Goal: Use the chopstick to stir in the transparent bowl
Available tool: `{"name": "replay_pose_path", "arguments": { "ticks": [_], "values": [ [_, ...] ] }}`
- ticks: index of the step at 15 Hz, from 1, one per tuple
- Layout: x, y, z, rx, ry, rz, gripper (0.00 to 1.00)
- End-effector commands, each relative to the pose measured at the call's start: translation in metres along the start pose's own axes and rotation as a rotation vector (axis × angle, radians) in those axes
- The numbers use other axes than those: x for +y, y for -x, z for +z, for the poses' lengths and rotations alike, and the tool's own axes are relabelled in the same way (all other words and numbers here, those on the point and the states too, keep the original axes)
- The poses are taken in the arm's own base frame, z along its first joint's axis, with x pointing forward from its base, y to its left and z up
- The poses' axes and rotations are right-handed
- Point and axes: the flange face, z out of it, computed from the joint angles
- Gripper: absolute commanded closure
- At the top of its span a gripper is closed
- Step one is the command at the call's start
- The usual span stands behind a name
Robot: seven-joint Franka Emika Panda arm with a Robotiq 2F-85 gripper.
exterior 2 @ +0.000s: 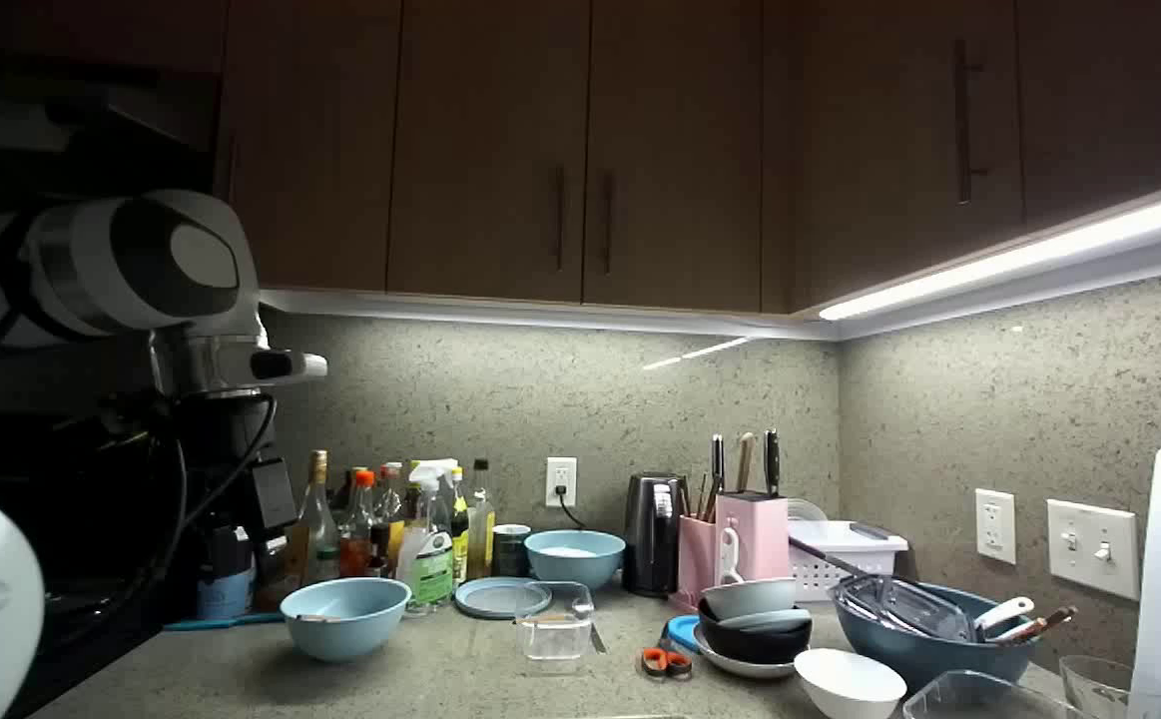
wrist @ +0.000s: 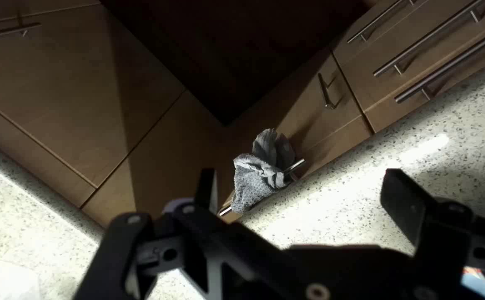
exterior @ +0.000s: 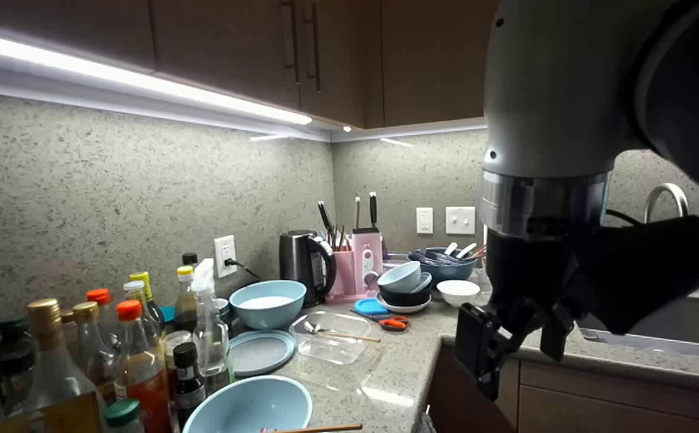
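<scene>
Gripper (wrist: 300,189) has its fingers spread well apart; wrist view gets the counter (wrist: 338,200), cabinets (wrist: 59,62) and a grey cloth (wrist: 252,183) on a bar handle (wrist: 295,164). Transparent bowl (exterior: 334,356), a squarish clear container, sits on the counter just beside the light-blue plate (exterior: 259,350) in both exterior views, wooden-handled utensil (exterior: 352,337) lying over it. Chopstick (exterior: 334,428) lies over the near light-blue bowl (exterior: 253,403); red marks on it look like lettering, too small to read. Spray bottle (exterior 2: 430,574): green label with print, unreadable at this res. Black-capped bottle (exterior: 190,385): pale print, blurred. Yellow-labelled bottle (exterior 2: 459,549): text too small. Kettle (exterior 2: 652,539): pale markings, illegible.
</scene>
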Motion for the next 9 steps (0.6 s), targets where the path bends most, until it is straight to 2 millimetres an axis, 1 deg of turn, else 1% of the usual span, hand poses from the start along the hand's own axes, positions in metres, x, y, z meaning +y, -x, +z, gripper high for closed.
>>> {"name": "replay_pose_path", "arguments": {
  "ticks": [1, 5, 6, 7, 9],
  "values": [
    [0.0, 0.0, 0.0, -0.001, 0.001, 0.0, 0.0],
    [0.0, 0.0, 0.0, -0.001, 0.001, 0.0, 0.0],
    [0.001, -0.005, 0.0, 0.003, -0.005, 0.002, 0.0],
    [0.004, -0.015, -0.001, 0.017, -0.009, 0.017, 0.0],
    [0.012, -0.035, -0.008, 0.06, -0.025, 0.053, 0.0]
  ]
}}
